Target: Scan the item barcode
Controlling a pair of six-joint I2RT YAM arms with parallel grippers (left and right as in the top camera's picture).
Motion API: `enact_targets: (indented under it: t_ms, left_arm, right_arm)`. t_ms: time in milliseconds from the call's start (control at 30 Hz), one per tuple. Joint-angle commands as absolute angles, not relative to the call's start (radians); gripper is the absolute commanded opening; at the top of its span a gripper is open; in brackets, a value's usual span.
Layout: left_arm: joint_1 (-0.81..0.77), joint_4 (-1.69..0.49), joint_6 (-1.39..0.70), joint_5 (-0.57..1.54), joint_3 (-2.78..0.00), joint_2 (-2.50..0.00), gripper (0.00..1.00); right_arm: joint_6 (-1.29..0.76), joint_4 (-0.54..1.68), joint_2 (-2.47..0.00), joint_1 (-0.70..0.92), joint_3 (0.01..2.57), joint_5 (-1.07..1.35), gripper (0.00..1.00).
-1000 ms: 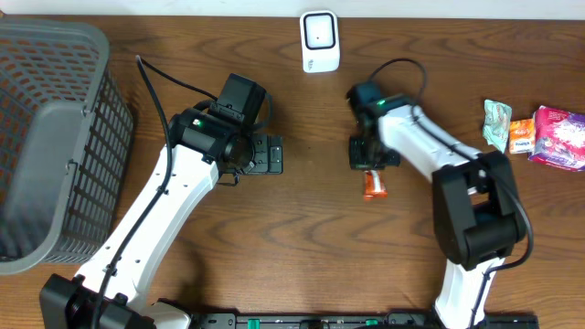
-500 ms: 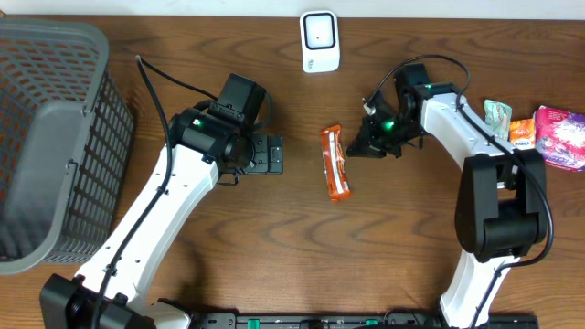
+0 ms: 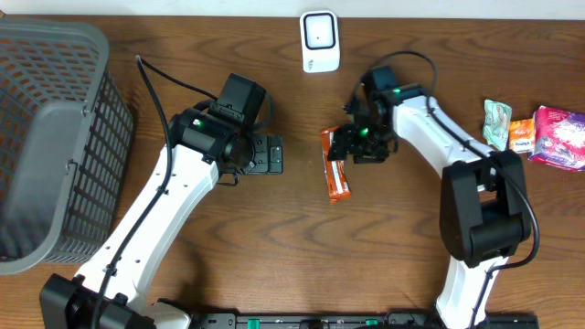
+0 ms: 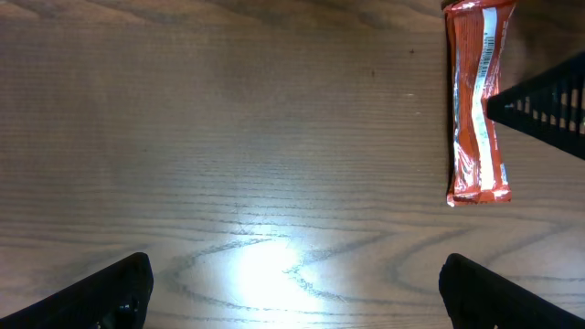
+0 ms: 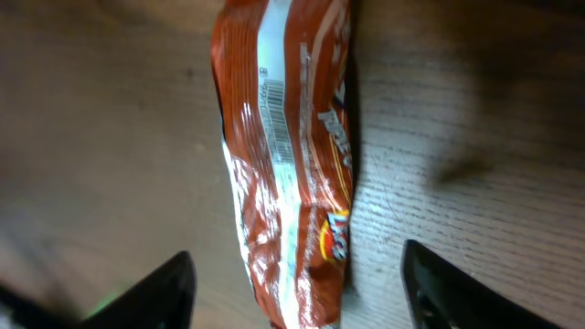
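The glossy orange foil snack bar [image 3: 336, 166] lies flat on the table [image 3: 302, 238], its barcode seam facing up. The boxy white scanner [image 3: 320, 41] stands well apart.

Pretty plain setup honestly: it's all one dark brown wooden table [image 3: 302, 247], wavy grain running left to right, filling nearly the whole overhead view. A thin pale strip [image 3: 183, 5] runs along the top edge, can't tell if it's wall or floor. The left wrist view shows a bright glare patch [image 4: 260, 265] on the wood, lower middle.
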State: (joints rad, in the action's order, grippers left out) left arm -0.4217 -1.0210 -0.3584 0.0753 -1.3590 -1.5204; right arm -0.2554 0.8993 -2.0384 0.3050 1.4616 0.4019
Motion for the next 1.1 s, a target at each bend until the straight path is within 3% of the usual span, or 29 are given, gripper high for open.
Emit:
enact_targets:
  t_ms: [0,500,567,667,700,933,1067]
  left_arm:
    - [-0.422,-1.024,-0.346,0.066,-1.359,-1.526,1.0]
    - [-0.422,-1.024,-0.346,0.067,-1.359,-1.526,1.0]
    - [-0.422,-1.024,-0.346,0.067,-1.359,-1.526,1.0]
    - [-0.422,-1.024,-0.346,0.066,-1.359,-1.526,1.0]
    - [-0.422,-1.024,-0.346,0.067,-1.359,-1.526,1.0]
    - [-0.422,-1.024,-0.346,0.067,-1.359,-1.526,1.0]
    - [-0.422,-1.024,-0.346,0.066,-1.359,-1.526,1.0]
  right_arm:
    - [-0.318,0.9,-2.054,0.298,1.482,0.313,0.72]
    - [-0.321,0.795,-2.196,0.295,1.451,0.504,0.47]
    - [-0.321,0.794,-2.226,0.298,1.451,0.504,0.38]
    - [-0.321,0.788,-2.258,0.302,1.451,0.504,0.14]
    - [-0.321,0.786,-2.26,0.302,1.451,0.503,0.01]
    - [-0.337,0.736,-2.23,0.296,1.465,0.493,0.01]
    - [-0.364,0.785,-2.171,0.295,1.508,0.339,0.02]
